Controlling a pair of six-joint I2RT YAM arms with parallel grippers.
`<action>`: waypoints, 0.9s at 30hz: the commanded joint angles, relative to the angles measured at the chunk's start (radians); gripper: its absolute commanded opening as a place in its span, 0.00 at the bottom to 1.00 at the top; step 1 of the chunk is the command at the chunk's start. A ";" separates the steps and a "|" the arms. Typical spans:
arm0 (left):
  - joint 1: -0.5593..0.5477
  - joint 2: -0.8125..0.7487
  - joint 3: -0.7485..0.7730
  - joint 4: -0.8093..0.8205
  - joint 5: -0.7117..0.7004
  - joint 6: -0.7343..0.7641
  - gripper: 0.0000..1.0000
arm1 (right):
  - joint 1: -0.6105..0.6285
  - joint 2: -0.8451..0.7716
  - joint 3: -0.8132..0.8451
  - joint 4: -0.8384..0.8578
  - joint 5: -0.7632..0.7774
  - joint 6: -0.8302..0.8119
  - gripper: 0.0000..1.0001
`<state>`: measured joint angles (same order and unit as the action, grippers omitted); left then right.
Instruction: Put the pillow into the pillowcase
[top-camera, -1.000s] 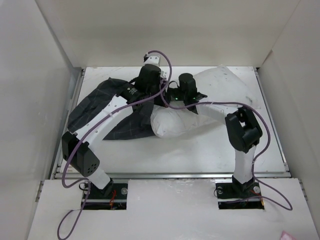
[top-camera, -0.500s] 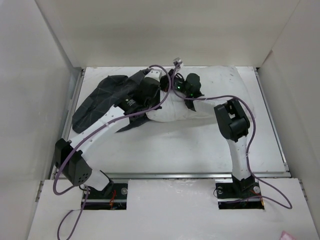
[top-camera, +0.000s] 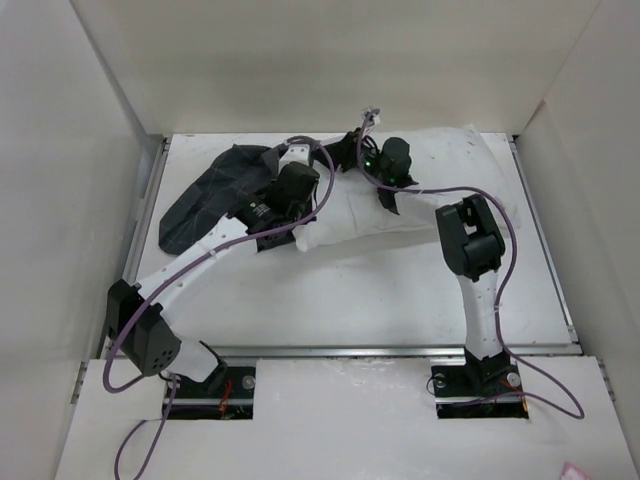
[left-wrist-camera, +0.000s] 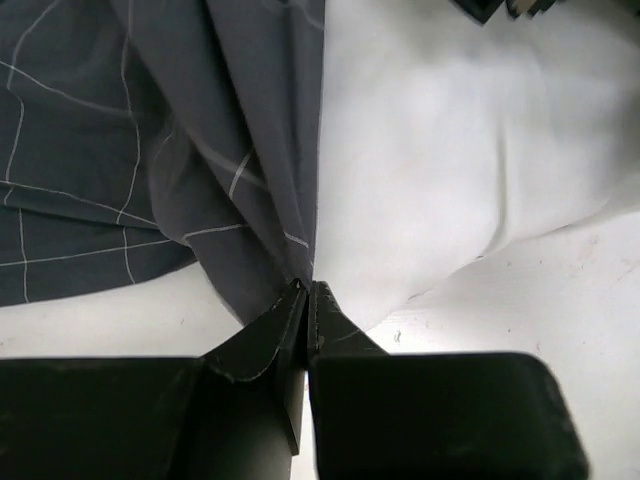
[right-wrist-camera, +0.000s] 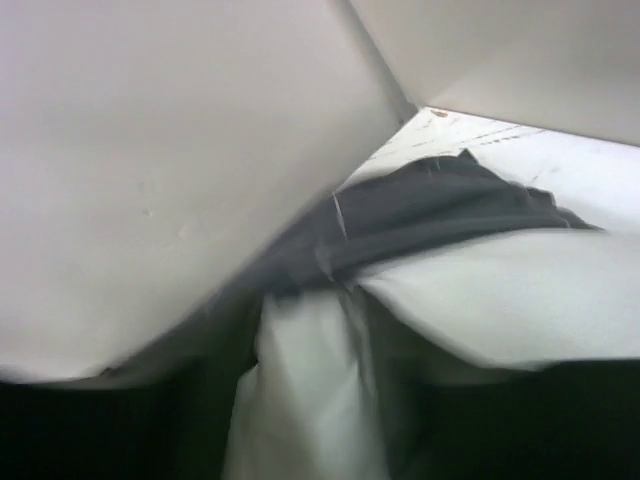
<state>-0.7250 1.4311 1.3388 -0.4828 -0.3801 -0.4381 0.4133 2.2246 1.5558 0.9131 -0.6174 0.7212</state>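
The off-white pillow (top-camera: 430, 190) lies across the back right of the table. Its left end meets the mouth of the dark grid-patterned pillowcase (top-camera: 210, 190), which lies crumpled at the back left. My left gripper (top-camera: 286, 226) is shut on the pillowcase's edge (left-wrist-camera: 250, 180) right where it borders the pillow (left-wrist-camera: 460, 150), well above the table. My right gripper (top-camera: 358, 145) is near the back wall over the pillow's left end. The right wrist view is blurred, but its dark fingers stand apart, and a fold of pillow (right-wrist-camera: 310, 380) lies between them, below the pillowcase's rim (right-wrist-camera: 420, 210).
White enclosure walls stand on three sides, and the back wall (top-camera: 330, 70) is close behind the right gripper. The table's metal front rail (top-camera: 340, 350) runs just ahead of both arm bases. Purple cables loop along both arms.
The right arm moved toward the back wall, carrying pillow and pillowcase along. The pillow flattened out along the back. The right gripper's fingers have come apart, while the left stays shut.
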 joint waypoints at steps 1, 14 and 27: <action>-0.016 0.002 0.003 -0.017 0.026 0.015 0.00 | -0.036 -0.028 0.070 -0.014 0.043 -0.040 0.64; 0.038 0.049 -0.004 0.099 -0.006 0.073 0.00 | 0.007 -0.641 -0.268 -0.879 0.303 -0.745 1.00; 0.076 0.031 -0.018 0.130 0.021 0.064 0.00 | 0.396 -0.764 -0.522 -0.893 0.547 -1.037 1.00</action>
<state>-0.6598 1.4948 1.3296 -0.3851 -0.3664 -0.3786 0.7826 1.4868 1.0363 -0.0803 -0.1440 -0.2314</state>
